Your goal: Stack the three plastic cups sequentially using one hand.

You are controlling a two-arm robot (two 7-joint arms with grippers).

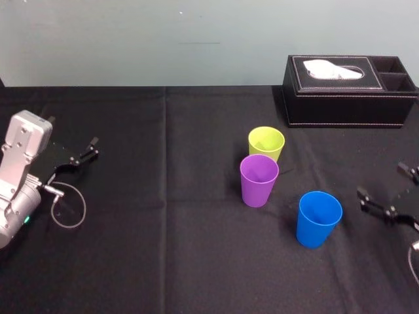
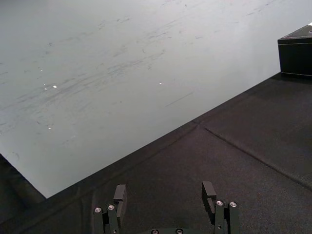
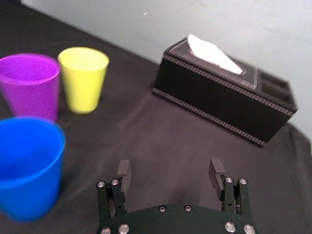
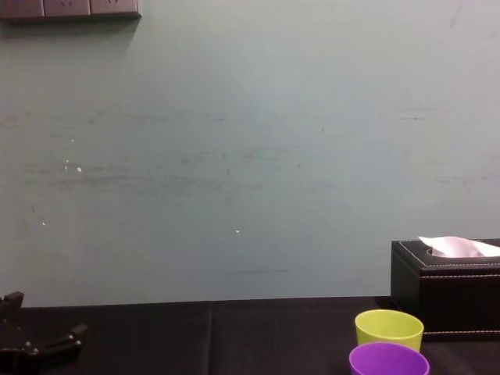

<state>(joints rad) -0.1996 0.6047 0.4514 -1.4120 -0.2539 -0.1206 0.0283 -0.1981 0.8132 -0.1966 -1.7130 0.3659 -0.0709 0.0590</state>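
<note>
Yellow-green cup (image 1: 266,142): upright, mouth up, on the worktop (image 1: 163,248). It is the farthest back of the three and the one nearest the tissue box (image 1: 347,91).
Purple cup (image 1: 258,180): upright, just in front of the yellow-green cup and a touch to its left. In the right wrist view a thin gap shows between the two.
Blue cup (image 1: 318,218): upright, standing by itself, nearer the robot than the other two and off to their right. It is apart from the purple cup.
Stacking: each cup stands on its own base on the black cloth, and all three are empty inside.
Right end effector (image 3: 170,168): low over the worktop at its right edge, to the right of the blue cup and near it without touching. Its two fingers are spread wide with nothing between them.
Left end effector (image 2: 164,191): over the far left side of the worktop, well apart from all three cups. Its fingers are also spread and hold nothing.
Tissue box: black, at the back right of the worktop against the pale wall (image 4: 234,156). A white tissue (image 1: 334,68) pokes out of the top.
</note>
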